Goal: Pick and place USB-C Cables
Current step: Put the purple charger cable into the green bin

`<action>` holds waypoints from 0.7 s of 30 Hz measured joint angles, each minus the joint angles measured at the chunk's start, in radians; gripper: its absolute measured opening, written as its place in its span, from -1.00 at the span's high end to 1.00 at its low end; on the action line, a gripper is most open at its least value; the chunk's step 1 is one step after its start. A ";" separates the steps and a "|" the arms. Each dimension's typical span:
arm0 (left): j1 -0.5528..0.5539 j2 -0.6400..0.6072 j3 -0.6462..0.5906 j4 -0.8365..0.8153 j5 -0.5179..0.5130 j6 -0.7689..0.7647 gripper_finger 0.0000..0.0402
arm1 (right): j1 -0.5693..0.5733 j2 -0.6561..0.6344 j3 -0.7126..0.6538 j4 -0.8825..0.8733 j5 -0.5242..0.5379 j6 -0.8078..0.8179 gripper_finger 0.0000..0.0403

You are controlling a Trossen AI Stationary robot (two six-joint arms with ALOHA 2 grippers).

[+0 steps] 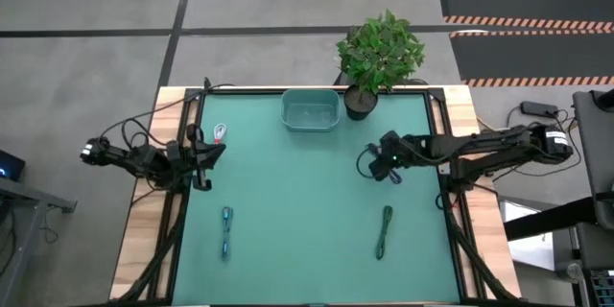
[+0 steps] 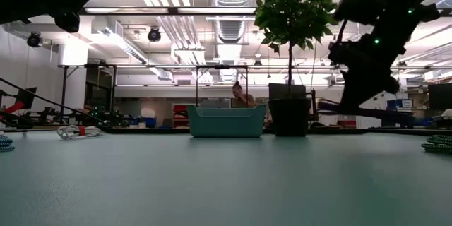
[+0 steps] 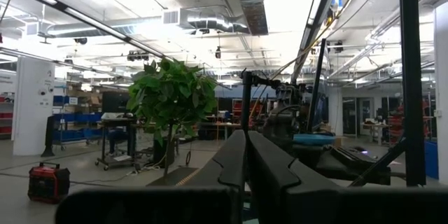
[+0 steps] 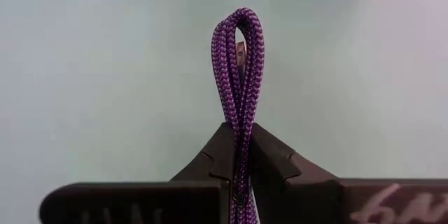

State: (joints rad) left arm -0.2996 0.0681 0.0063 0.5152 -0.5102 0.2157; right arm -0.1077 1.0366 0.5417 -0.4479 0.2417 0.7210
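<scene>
A purple braided cable [image 4: 239,63], folded into a narrow loop, sits in my right gripper [image 4: 238,129], which hangs shut on it above the green mat right of centre [image 1: 391,169]. On the mat lie a white-and-red cable [image 1: 220,133] at the far left, a blue cable [image 1: 226,230] at the near left and a green cable [image 1: 385,231] at the near right. My left gripper [image 3: 246,161] waits shut and holding nothing at the table's left edge [image 1: 201,158], pointing up into the room. My right gripper pinches the purple cable's bundled strands [image 4: 240,147] between its two fingers, below the loop's bend. The fingers slant down toward the mat and lie along the strands. The loop end [image 4: 241,17] sticks out past the fingertips, clear of the mat.
A teal bin [image 1: 310,110] stands at the mat's far edge, centre. A potted plant [image 1: 379,53] is just right of it. Black frame rails run along the mat's left and right sides. A person shows far behind the bin [image 2: 240,95].
</scene>
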 joint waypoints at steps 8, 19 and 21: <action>0.000 0.000 0.000 0.000 0.000 0.000 1.00 | 0.143 0.034 0.019 0.149 0.101 -0.066 0.91; 0.000 0.000 0.000 0.036 0.000 -0.002 1.00 | 0.234 0.040 0.022 0.376 0.110 -0.176 0.91; 0.000 0.000 0.000 0.074 0.000 -0.002 1.00 | 0.244 0.040 0.022 0.422 0.110 -0.207 0.91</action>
State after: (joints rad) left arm -0.2996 0.0681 0.0063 0.5890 -0.5098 0.2142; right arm 0.1365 1.0767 0.5640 -0.0264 0.3517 0.5140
